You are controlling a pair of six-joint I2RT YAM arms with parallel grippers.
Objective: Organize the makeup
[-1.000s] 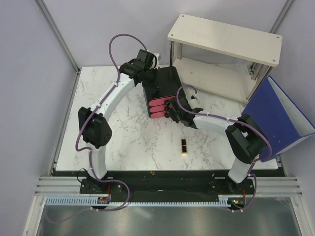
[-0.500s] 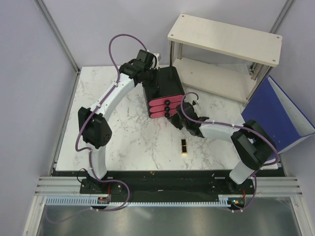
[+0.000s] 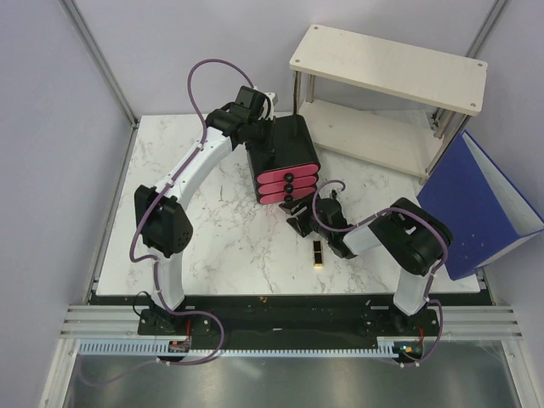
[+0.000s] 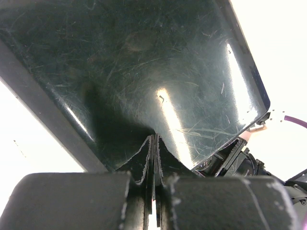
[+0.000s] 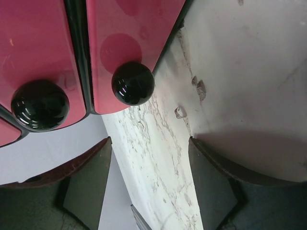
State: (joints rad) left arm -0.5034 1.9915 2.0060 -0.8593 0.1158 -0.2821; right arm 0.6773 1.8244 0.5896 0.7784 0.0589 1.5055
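Nearest, at 6 o'clock on desk [image 3: 212,212]: lipstick [image 3: 317,252], black-gold, lying flat, touching nothing. Nothing else of the kind in sight; poss. inside drawers, can't tell.

Just past it, at its 11 o'clock: right tool [image 5: 149,140], jaws spread wide, gripping nothing, close in front of lowest pink drawer [image 5: 129,28].

Prob. step in hand: taking lowest knob [image 5: 133,83] to pull drawer open for lipstick. To do well:
- Shift tool to centre knob btwn fingers [image 5: 86,182]; at present off toward 11 o'clock in wrist view and beyond tips, not btwn them.
- Advance, close firmly behind knob's bulge.
- Pull straight along drawer line, approx toward 6 o'clock, no twist; otherwise risk of dragging whole box.

Farther: black box [image 3: 293,140], three pink fronts facing approx 6 o'clock, all looking shut.

At its 11 o'clock: left tool [image 4: 154,153], clamped fully shut on nothing, tips against glossy black wall. Reads as a brace; worth holding during pull.

Farthest: shelf [image 3: 387,64] at 1 o'clock, blue container [image 3: 476,195] at 3 o'clock.

Views:
- Top view only: lipstick, both arms, box layout.
- Right wrist only: knob-to-finger offset, plus second knob [image 5: 40,105] at 8 o'clock of first. No lipstick there.
- Left wrist only: fingertips [image 4: 144,160] meeting w/ no gap at scratched black surface. In top view, contact hidden under wrist.
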